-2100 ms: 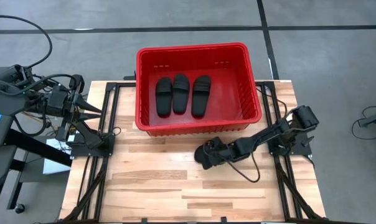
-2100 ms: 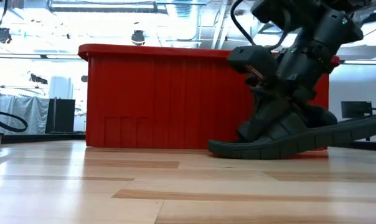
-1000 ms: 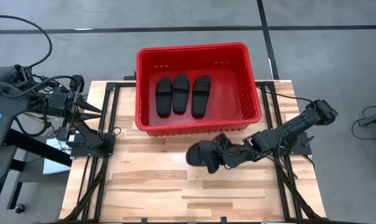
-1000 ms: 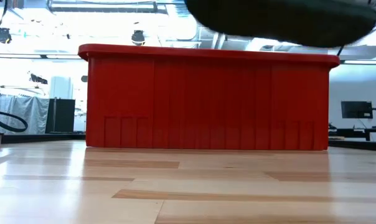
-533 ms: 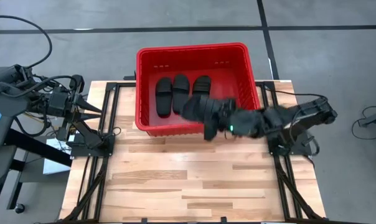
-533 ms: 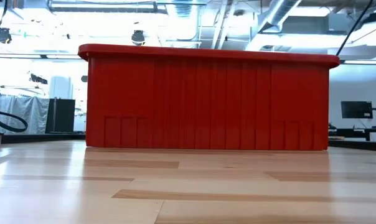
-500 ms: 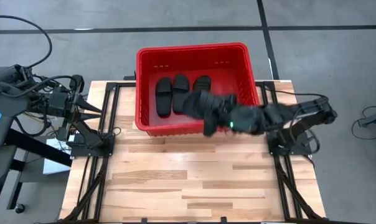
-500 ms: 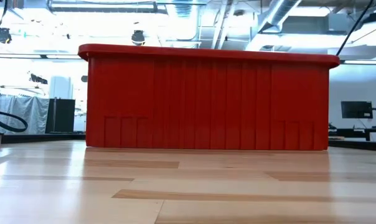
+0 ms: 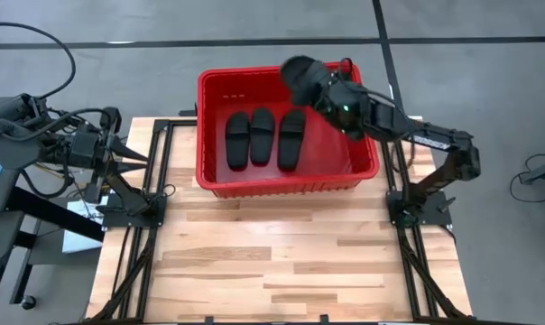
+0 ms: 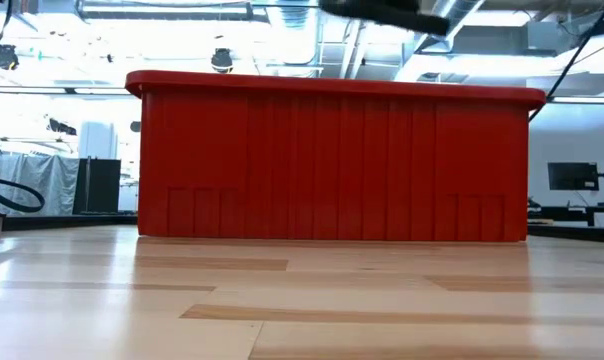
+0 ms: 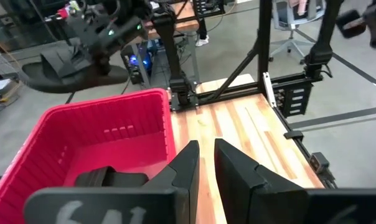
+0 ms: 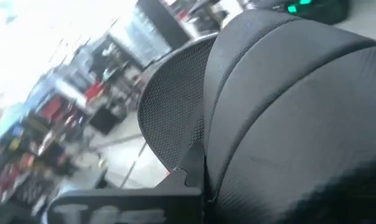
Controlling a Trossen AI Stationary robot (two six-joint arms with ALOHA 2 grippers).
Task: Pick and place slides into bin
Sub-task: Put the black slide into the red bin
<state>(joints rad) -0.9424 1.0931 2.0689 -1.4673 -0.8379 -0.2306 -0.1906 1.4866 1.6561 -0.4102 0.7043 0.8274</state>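
The red bin (image 9: 286, 185) stands at the table's far middle. Three black slides (image 9: 262, 137) lie side by side on its bottom, soles down. My right gripper (image 9: 319, 88) is shut on another black slide (image 9: 299, 69) and hangs high over the bin's far rim. The left wrist view shows that slide (image 11: 60, 70) about level, above the bin (image 11: 101, 134). In the low view only its sole (image 10: 382, 12) shows, above the bin's near wall (image 10: 332, 160). My left gripper (image 11: 206, 147) waits off the table's left side, fingers a narrow gap apart, holding nothing. My right gripper holds the slide at its strap (image 11: 73, 57), as far as the left wrist view shows; the gripper's own body hides the exact place. It reaches about level from the table's right side. The slide is lifted clear, roughly level with its sole down.
Black frame rails (image 9: 160, 171) run along the table's left side and others (image 9: 408, 235) along its right. Bare wooden tabletop (image 9: 272, 262) lies in front of the bin.
My right gripper has swung up and toward the table's far edge with the slide. It has gone from above the table in front of the bin, across the bin, to over its far rim. The slide has stayed in the hold and has risen.
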